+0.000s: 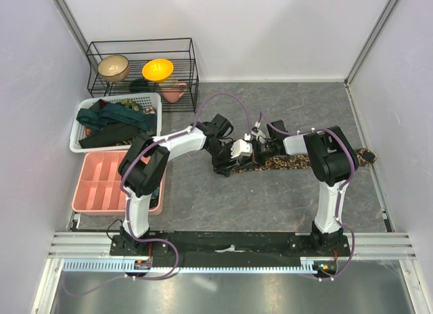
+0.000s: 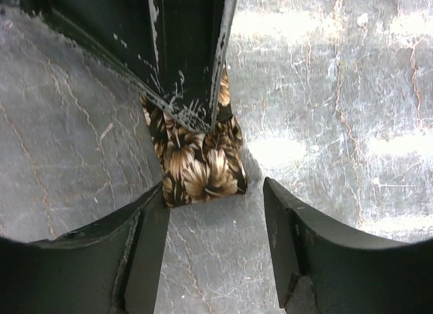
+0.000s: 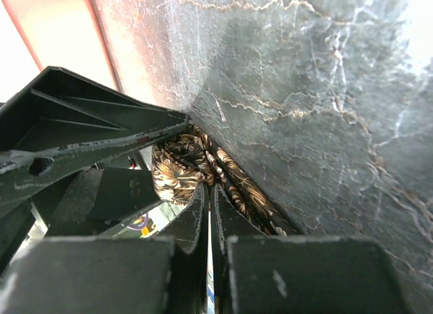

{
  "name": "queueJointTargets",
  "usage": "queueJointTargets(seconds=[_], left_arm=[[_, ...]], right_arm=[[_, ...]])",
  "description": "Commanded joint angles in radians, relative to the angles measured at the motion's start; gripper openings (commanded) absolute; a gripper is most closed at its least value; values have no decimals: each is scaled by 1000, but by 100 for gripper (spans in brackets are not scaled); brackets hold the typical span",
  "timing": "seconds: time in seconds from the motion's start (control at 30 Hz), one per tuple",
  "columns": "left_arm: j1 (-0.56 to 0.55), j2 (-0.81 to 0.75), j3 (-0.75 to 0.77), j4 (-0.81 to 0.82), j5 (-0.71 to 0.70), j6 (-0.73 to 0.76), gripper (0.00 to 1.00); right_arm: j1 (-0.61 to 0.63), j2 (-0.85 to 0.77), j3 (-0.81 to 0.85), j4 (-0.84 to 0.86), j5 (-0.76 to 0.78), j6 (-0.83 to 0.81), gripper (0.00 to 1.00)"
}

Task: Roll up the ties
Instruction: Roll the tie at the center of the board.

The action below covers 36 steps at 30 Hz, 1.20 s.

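Observation:
A brown-and-tan leaf-patterned tie (image 1: 291, 163) lies flat across the grey table, running right toward the wall. Its left end is folded into a small bundle (image 2: 203, 165). My right gripper (image 3: 210, 189) is shut, its fingertips pinching that folded end (image 3: 179, 168). My left gripper (image 2: 213, 192) faces it from the left, open, with the near end of the bundle between its fingertips. The two grippers (image 1: 233, 153) (image 1: 256, 150) nearly meet mid-table. Cloths, dark teal and black (image 1: 111, 121), are piled in the white basket.
The white mesh basket (image 1: 76, 135) sits at the left, with a pink compartment tray (image 1: 91, 185) in front of it. A black wire rack (image 1: 193, 63) at the back left holds bowls. White walls close in the table on three sides.

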Motion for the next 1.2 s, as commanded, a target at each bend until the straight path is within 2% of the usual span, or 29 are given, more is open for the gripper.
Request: queueJointTargets(seconds=[0.0,0.3,0.43,0.53,1.17], left_arm=[[4,-38,-24,43,6,-23,64],[3,-4,-1,96,1,-136,62],[3,-15,4,105,26,-136,49],[-5,-29,16,107,56,-138,44],[-69,86,108,133,44,-199,46]], right_arm=[[6,22,-13,-85,191,-87,0],[6,21,-25,-88,196,-93,0],[8,22,-28,-89,199,-93,0],[8,27,-27,-86,197,-87,0],[6,22,-45,-46,168,-37,0]])
